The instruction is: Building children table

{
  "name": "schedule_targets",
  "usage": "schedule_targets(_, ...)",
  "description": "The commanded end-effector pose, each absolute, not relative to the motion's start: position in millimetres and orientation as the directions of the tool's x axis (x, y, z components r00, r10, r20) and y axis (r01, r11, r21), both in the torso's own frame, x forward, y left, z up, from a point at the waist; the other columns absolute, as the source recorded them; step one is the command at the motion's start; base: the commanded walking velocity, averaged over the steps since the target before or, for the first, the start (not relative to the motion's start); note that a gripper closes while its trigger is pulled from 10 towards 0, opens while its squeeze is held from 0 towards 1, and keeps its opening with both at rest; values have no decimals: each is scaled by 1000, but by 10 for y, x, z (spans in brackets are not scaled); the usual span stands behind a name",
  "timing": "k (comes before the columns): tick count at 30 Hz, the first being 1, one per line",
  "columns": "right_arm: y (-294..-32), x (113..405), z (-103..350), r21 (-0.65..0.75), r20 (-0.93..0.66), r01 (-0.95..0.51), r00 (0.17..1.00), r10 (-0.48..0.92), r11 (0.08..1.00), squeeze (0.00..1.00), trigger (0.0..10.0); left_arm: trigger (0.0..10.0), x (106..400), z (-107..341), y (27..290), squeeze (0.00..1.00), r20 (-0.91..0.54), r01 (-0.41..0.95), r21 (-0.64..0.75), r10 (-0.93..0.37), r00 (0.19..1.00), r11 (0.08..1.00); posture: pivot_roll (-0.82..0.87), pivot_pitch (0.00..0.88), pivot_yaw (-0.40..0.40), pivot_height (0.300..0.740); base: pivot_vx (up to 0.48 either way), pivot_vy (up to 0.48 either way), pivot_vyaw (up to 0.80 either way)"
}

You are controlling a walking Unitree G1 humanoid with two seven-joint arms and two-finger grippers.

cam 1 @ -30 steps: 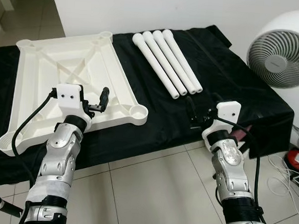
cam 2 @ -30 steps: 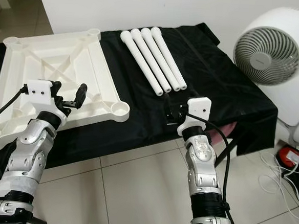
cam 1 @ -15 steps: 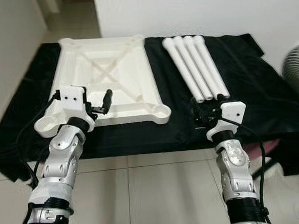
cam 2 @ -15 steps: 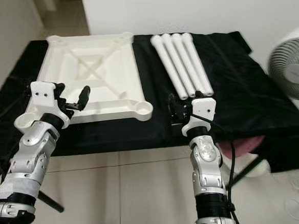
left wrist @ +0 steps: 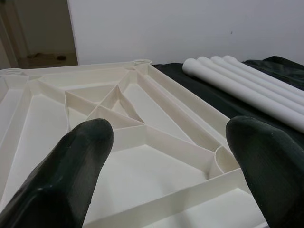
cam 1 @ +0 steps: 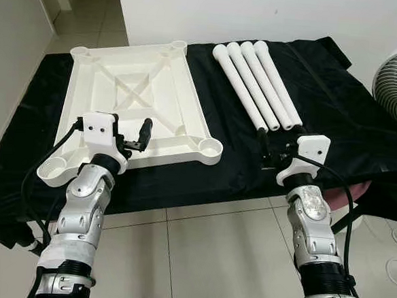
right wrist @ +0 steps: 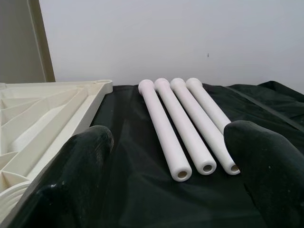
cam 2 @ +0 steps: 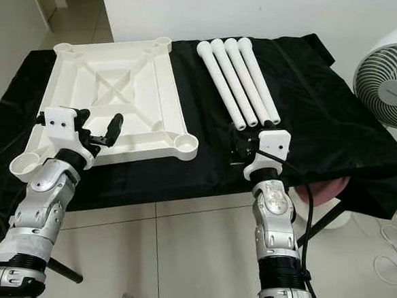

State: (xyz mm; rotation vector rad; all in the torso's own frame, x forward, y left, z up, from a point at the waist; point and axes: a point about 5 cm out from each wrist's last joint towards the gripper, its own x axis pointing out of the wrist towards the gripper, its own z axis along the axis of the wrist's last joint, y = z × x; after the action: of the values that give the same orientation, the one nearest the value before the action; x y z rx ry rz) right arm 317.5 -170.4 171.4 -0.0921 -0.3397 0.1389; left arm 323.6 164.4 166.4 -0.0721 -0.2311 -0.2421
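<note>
Here, wide left fingers (left wrist: 80,156) hover over the tabletop (cam 1: 130,96); wide right fingers (right wrist: 266,156) face the legs (cam 1: 257,85).

Home rm: tiled floor (cam 1: 198,251), white fan (cam 2: 394,84), doorway w/ hallway.

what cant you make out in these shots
- Fan: cut off by the right edge in the eye views.
- Fourth table leg: near end hidden behind the right gripper's finger, right wrist view.
- Tabletop: near rim hidden behind the left gripper's fingers, left wrist view.
</note>
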Motion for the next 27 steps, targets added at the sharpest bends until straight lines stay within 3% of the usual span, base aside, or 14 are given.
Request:
schedule_targets(1,-1697,3174,1686,-110,314,-120,938,149,987,0,10000,10000,3237,1658,1682,0,224,242,-45,-226,948,969,-73,50,74,740,0,0,0)
schedule_targets(23,-1712,3179,1672,-115,308,-104,942,135,988,0,10000,10000,3240,1653,1682,0,225,244,-45,-229,947,969,-77,45,75,740,322,0,0)
schedule_targets(27,-1719,3185,1675,-108,305,-102,943,131,989,0,10000,10000,3244,1650,1670,0,220,249,-60,-231,948,967,-78,47,73,740,0,0,0)
